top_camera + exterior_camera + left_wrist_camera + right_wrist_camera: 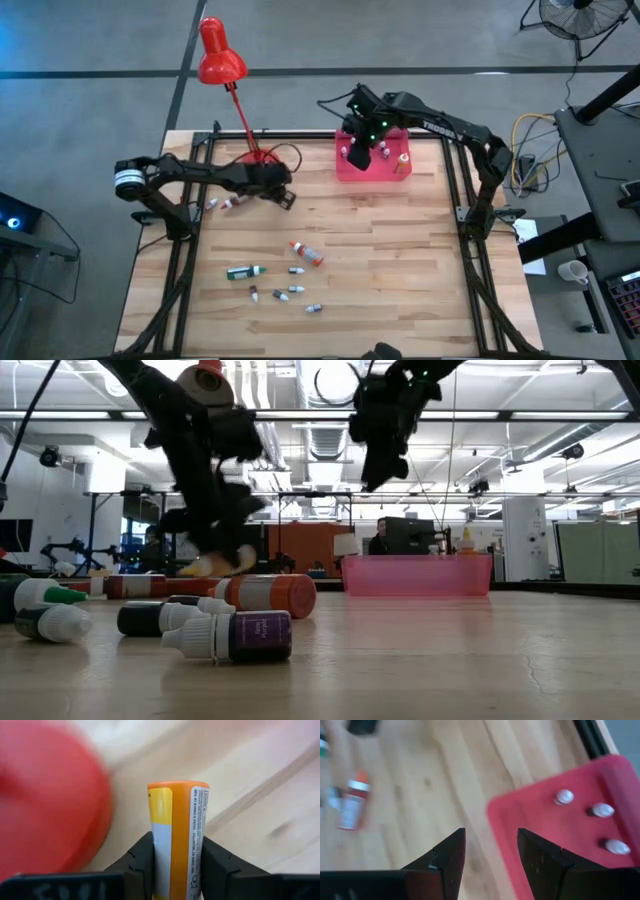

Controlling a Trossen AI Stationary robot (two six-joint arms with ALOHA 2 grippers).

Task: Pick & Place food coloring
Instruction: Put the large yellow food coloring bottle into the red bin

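High view | left end effector [175,865] grips one yellow tube [177,840] | right end effector [490,852] open, empty

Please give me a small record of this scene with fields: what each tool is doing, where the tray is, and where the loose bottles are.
left tool: fingers on both sides of an orange-yellow bottle, near the red lamp base
right tool: open, empty, above the pink tray
tray: far side of the table, holds a few bottles
loose bottles: cluster on the near middle of the table, including a green one and an orange-capped one
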